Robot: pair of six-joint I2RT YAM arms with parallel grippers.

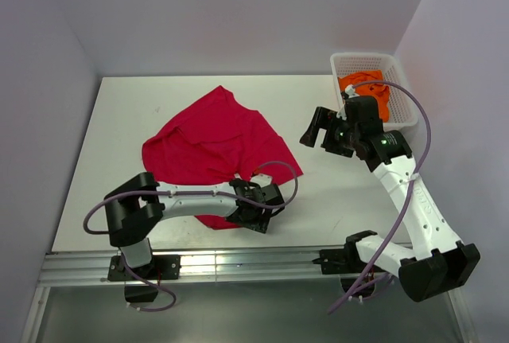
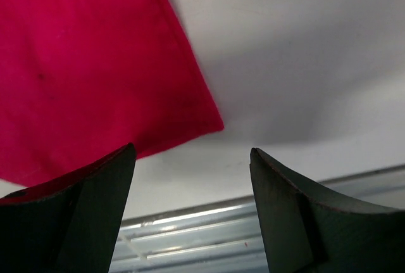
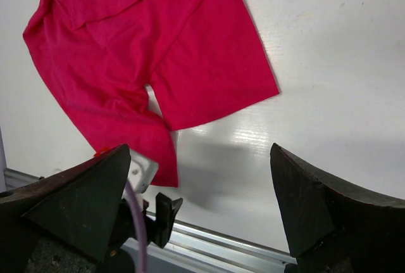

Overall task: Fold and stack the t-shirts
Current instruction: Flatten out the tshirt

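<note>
The crimson red t-shirt lies crumpled and partly spread on the white table, centre left. It also shows in the left wrist view and the right wrist view. The bright orange t-shirt lies bunched in the basket at the back right. My left gripper is open and empty at the red shirt's near right corner, close to the table's front edge; its midpoint is over bare table. My right gripper is open and empty, held above the table to the right of the red shirt, also seen from its own wrist.
A white plastic mesh basket stands at the back right corner against the wall. A metal rail runs along the table's front edge. Walls close in the table at the back and both sides. My left forearm lies over the shirt's near edge.
</note>
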